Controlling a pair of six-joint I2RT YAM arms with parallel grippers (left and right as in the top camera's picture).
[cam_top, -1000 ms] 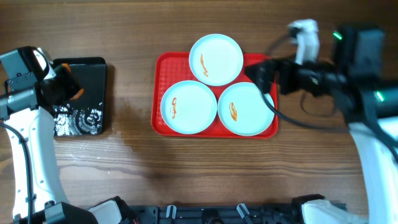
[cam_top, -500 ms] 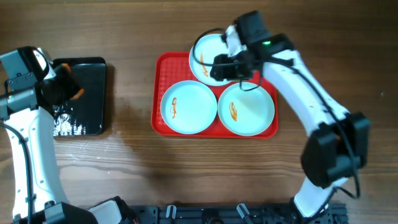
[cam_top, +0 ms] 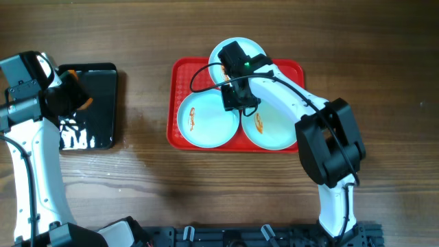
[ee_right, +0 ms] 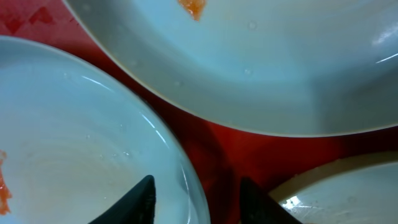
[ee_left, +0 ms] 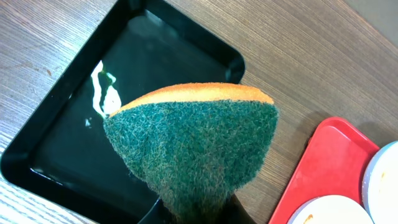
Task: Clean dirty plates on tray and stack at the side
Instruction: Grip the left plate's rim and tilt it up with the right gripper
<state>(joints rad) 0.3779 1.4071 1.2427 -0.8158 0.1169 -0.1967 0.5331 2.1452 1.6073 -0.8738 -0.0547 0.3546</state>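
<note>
- Swinging in from the right edge of the overhead view, the right arm has reached the middle of the frame within a second. The right gripper [cam_top: 236, 96] now sits low over the middle of the tray [cam_top: 180, 68], where the three plates nearly meet.
- At the far left nothing has shifted: the left gripper [cam_top: 68, 96] stays above the black tray [cam_top: 99, 75], as it was a second ago.
- In the right wrist view the two dark fingertips [ee_right: 140, 199] stand on either side of one plate's rim, one over the plate's bowl and one over bare red tray. From the overhead view this looks like the right edge of the lower-left plate [cam_top: 206, 130].
- A gap still shows on both sides of that rim, so I cannot tell whether the right pincer has clamped yet or is only closing around it.
- The left pincer is clenched on the sponge [ee_left: 193, 143], green scouring face toward the camera and orange back on top. It hangs above the black tray, which holds a little liquid.
- All three plates lie on the tray, which fills the centre of the frame: the top plate [cam_top: 255, 49], the lower-left plate and the lower-right plate [cam_top: 278, 127].
- Orange smears show on both lower plates; the arm covers much of the top one, so its state is unclear.
- By my judgement the task is at its very start: no plate is lifted, wiped or stacked on the table [cam_top: 137, 178] beside the tray. Gripping, scrubbing and stacking remain for all three.
</note>
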